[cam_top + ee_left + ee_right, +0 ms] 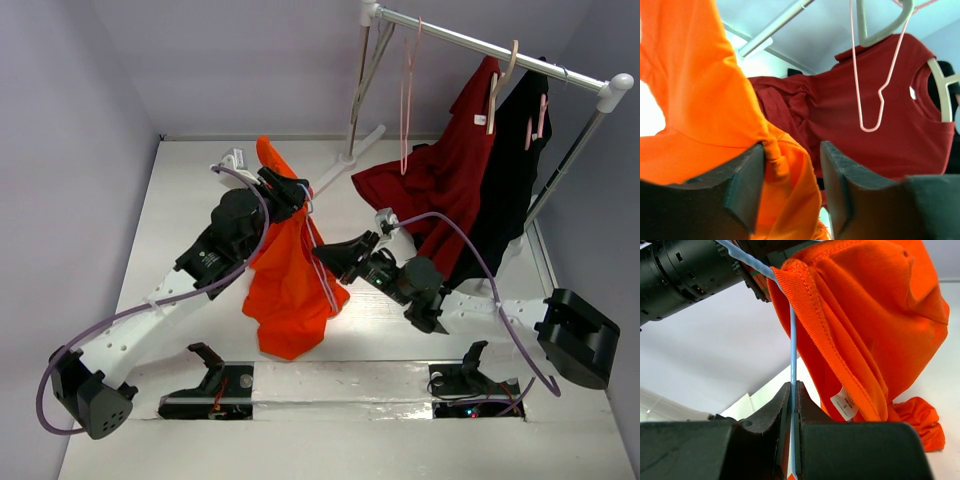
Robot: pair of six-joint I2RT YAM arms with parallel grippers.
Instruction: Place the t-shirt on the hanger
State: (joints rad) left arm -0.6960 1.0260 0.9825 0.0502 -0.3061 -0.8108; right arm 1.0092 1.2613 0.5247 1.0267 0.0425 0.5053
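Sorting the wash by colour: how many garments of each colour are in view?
Orange: 1, the t-shirt
Dark red: 1, the shirt
Black: 1, the garment
Total: 3

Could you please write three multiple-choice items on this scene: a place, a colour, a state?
1. The dark red fabric shirt hangs: A on the metal rack; B on the table; C on an arm.
2. The thin wire hanger in the right gripper is: A pink; B light blue; C beige.
3. That gripper's jaws are: A wide open; B shut on the hanger; C hidden.
Answers: A, it hangs under the rail; B, the wire looks blue; B, the jaws pinch it.
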